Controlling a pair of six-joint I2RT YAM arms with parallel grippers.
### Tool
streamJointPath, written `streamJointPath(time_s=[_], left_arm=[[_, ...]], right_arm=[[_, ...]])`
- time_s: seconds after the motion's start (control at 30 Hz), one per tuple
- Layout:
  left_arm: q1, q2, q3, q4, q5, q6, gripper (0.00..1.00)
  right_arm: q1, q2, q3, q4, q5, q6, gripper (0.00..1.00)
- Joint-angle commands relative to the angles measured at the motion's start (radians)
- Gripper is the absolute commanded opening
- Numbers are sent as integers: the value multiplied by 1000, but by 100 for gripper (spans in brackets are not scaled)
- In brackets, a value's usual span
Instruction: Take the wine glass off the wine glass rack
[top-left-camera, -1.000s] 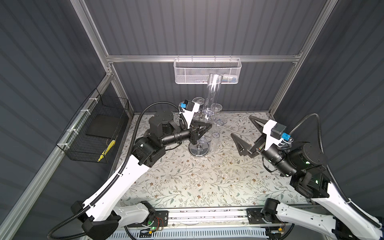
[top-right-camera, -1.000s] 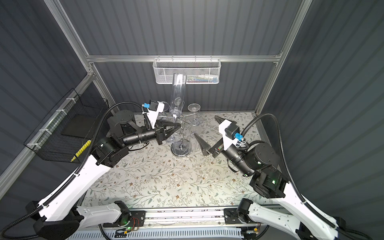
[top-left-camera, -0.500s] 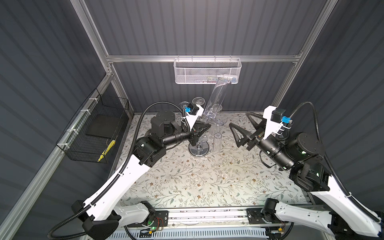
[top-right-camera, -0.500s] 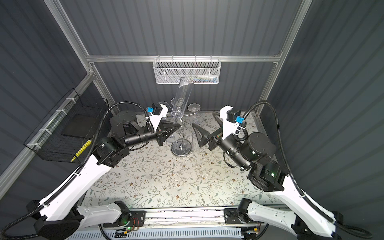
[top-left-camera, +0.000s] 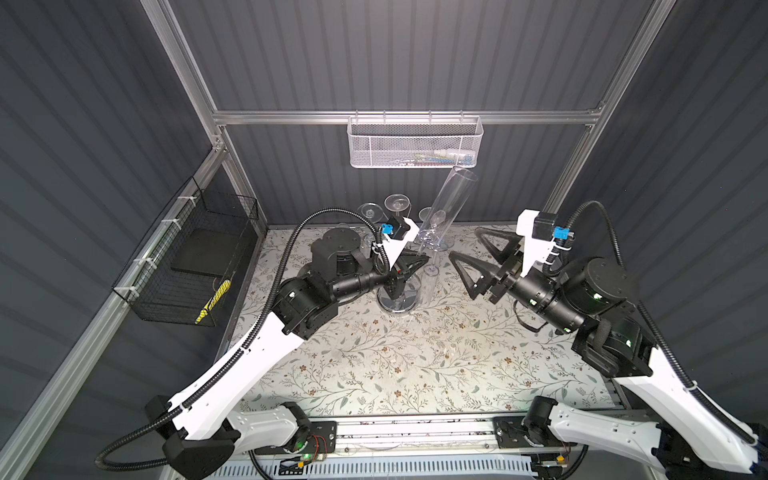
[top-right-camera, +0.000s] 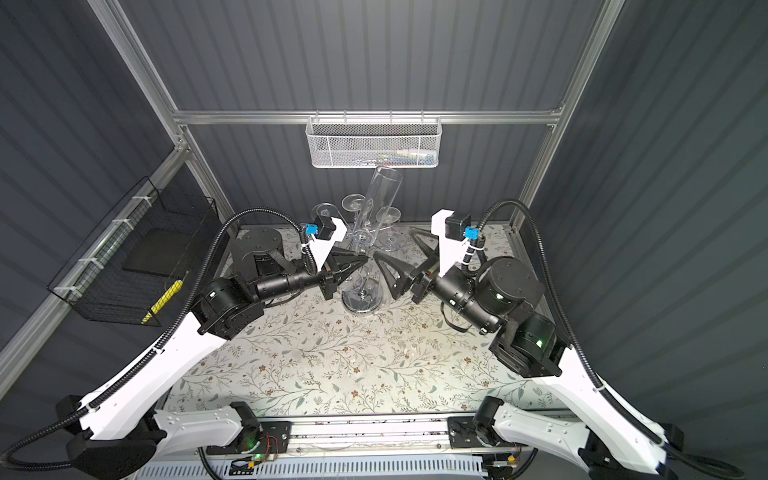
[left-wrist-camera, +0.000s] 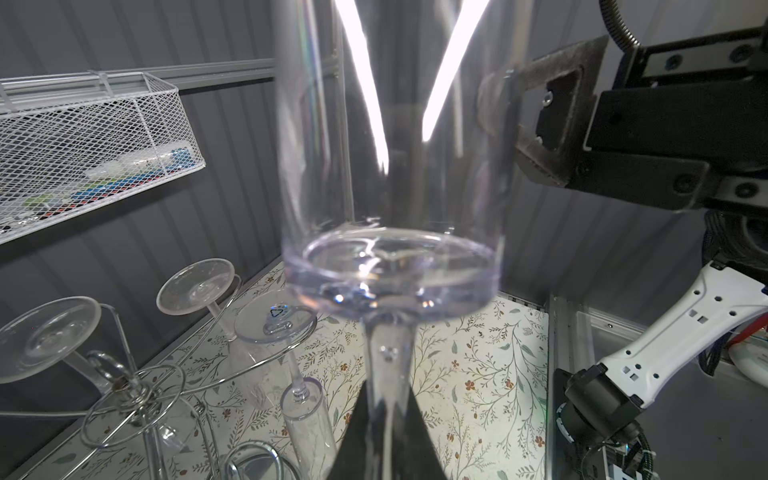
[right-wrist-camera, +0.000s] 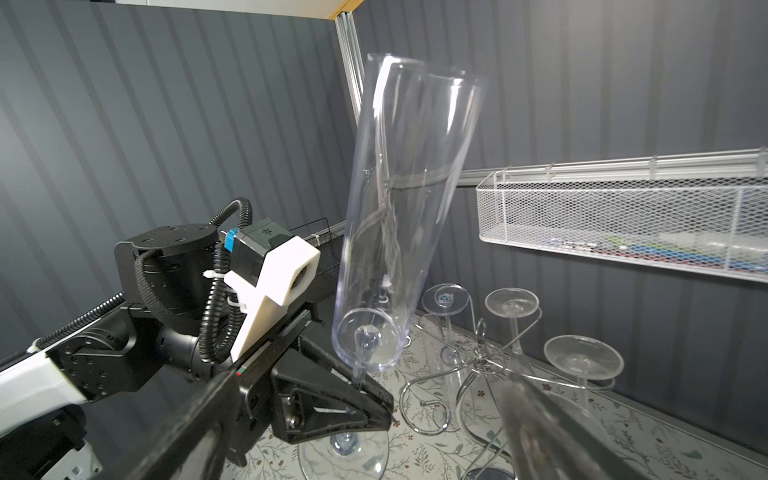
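Observation:
A tall clear wine glass (top-left-camera: 446, 208) (top-right-camera: 376, 212) stands bowl-up and leans to the right. My left gripper (top-left-camera: 424, 262) (top-right-camera: 363, 259) is shut on its thin stem, just under the bowl (right-wrist-camera: 399, 216). The glass's round foot (right-wrist-camera: 345, 449) hangs below the jaws, beside a spiral arm of the chrome wine glass rack (top-left-camera: 397, 301) (right-wrist-camera: 480, 357). The bowl (left-wrist-camera: 390, 166) fills the left wrist view. My right gripper (top-left-camera: 464, 242) (top-right-camera: 394, 242) is open, just right of the glass and not touching it. One of its fingers (right-wrist-camera: 536, 419) shows blurred.
Other glasses (top-left-camera: 397, 203) (left-wrist-camera: 195, 286) hang upside down on the rack. A white mesh basket (top-left-camera: 415, 143) hangs on the back wall, and a black wire basket (top-left-camera: 187, 266) on the left wall. The floral mat (top-left-camera: 415, 365) covers the table.
The glass has tipped from upright to leaning right in my left gripper. My right arm has risen and come in toward the glass, still open.

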Motion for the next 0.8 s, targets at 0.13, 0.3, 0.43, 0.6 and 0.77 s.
streamJointPath(time_s=[0.13,0.3,0.43,0.6,0.77], left_arm=[[-18,7,-5,38,-34,48,0],[-24,8,-8,41,-21,49,0],[-28,12,-9,39,-22,52,0],[-35,15,-8,36,-21,56,0],[-39,18,-7,32,-21,68,0]], right_arm=[[-60,15,27,48,-139,95,97],[-106,30,17,106,-201,144,94],[-128,49,24,147,-232,143,93],[-158,107,86,126,-252,137,91],[-185,149,101,164,-275,160,87]])
